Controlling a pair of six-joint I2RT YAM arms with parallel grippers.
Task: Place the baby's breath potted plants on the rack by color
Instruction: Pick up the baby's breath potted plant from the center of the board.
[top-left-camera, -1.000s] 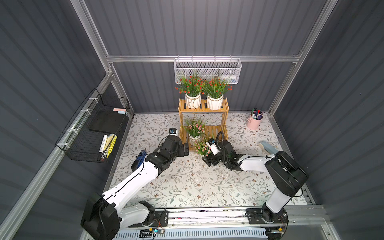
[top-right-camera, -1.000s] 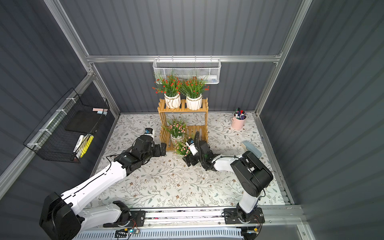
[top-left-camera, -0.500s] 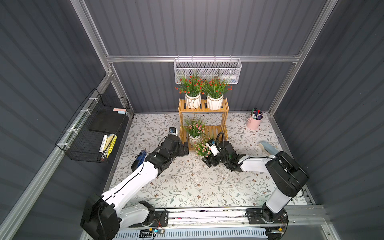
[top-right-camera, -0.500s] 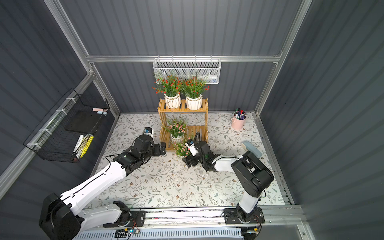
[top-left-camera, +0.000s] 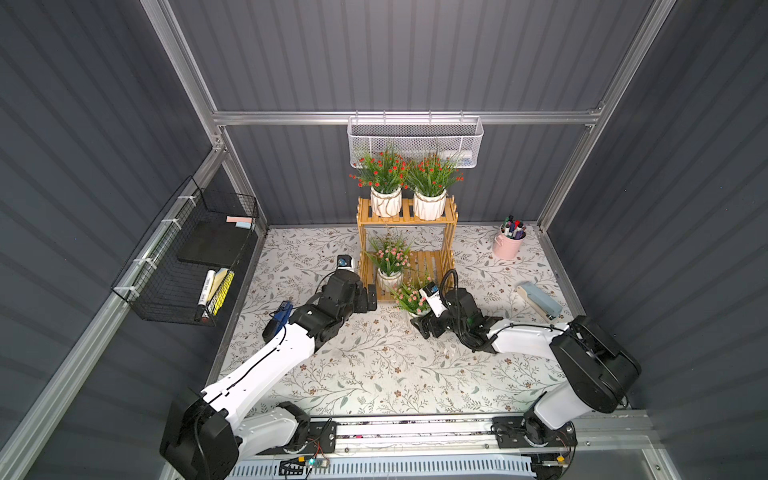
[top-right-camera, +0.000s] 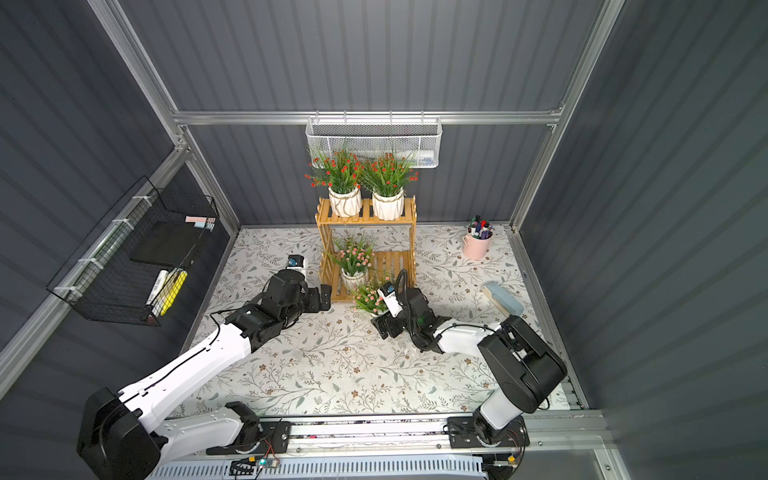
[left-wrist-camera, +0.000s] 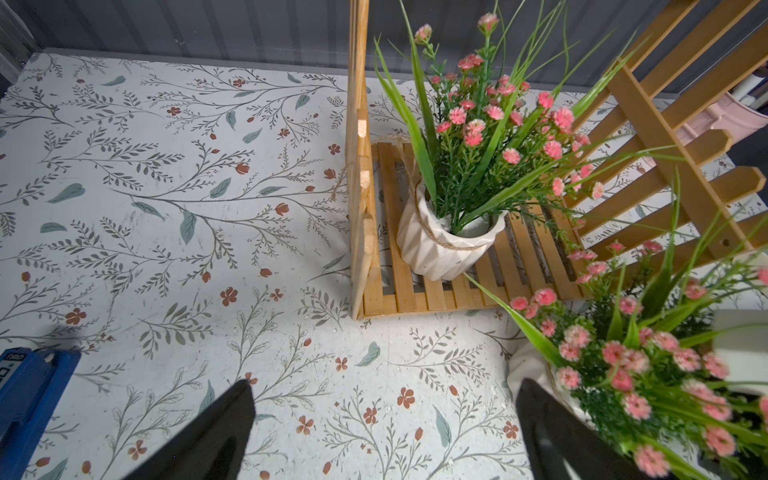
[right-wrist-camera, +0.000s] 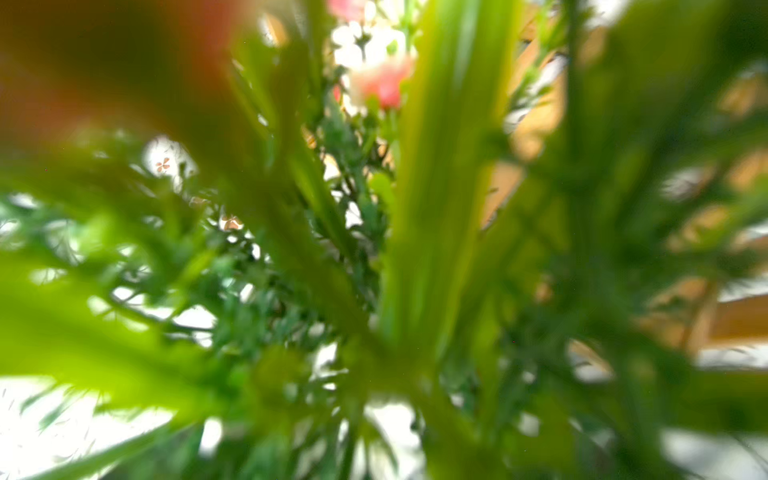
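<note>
Two reds (top-left-camera: 384, 174) sitting up top on the rack (top-left-camera: 451, 216), one pink (top-left-camera: 390, 255) below — last pink (top-left-camera: 409, 296) waiting at the right gripper (top-left-camera: 424, 326), grip unreadable; left gripper (left-wrist-camera: 384, 384) hanging open

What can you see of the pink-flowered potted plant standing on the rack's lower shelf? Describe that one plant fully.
The pink-flowered plant stands upright in a white ribbed pot that looks ceramic, with brown twine tied round it below the rim and a loop rising behind. Long stiff green blades and fine darker foliage carry small pink pompom blossoms; it looks artificial. The pot rests on the lower-shelf slats of the rack, toward the left arm's end. Nothing grips it.
</note>
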